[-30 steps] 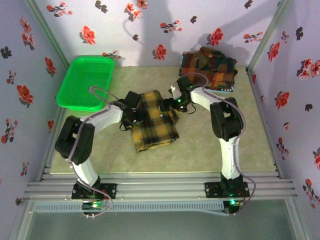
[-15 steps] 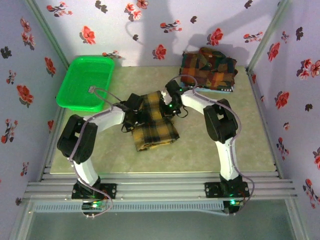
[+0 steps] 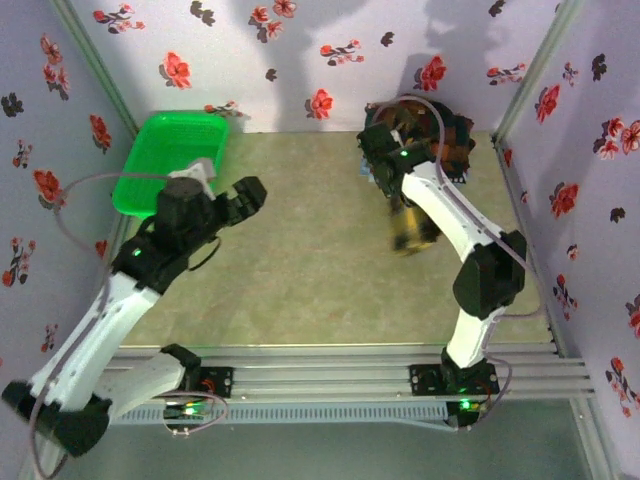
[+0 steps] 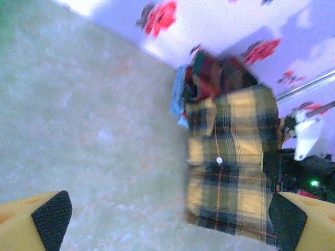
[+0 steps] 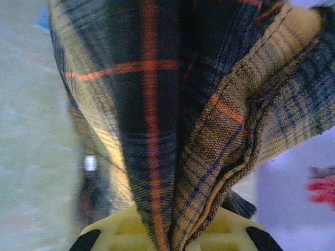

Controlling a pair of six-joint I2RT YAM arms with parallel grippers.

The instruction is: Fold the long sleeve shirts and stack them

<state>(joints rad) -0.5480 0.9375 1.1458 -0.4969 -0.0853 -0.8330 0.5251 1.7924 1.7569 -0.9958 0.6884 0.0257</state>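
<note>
The mustard-yellow and black plaid long sleeve shirt (image 3: 412, 230) hangs blurred above the table at the right, folded, pinched at its top by my right gripper (image 3: 398, 195). In the right wrist view the bunched plaid cloth (image 5: 167, 130) runs down into my right gripper (image 5: 172, 241), which is shut on it. Just behind it the red, orange and green plaid shirts (image 3: 445, 135) lie piled in the back right corner, partly hidden by the right arm. My left gripper (image 3: 245, 195) hovers open at the left, holding nothing. Its camera sees the hanging yellow shirt (image 4: 230, 162) and the pile (image 4: 217, 70) beyond.
A green plastic basket (image 3: 170, 160) sits at the back left, just behind the left arm. Flowered walls close in the table on three sides. The right arm's elbow (image 3: 490, 280) juts over the table's right side.
My right gripper has shut on the yellow shirt and carried it up from the table's middle toward the back right pile. The left arm has drawn back to the left, gripper open.
</note>
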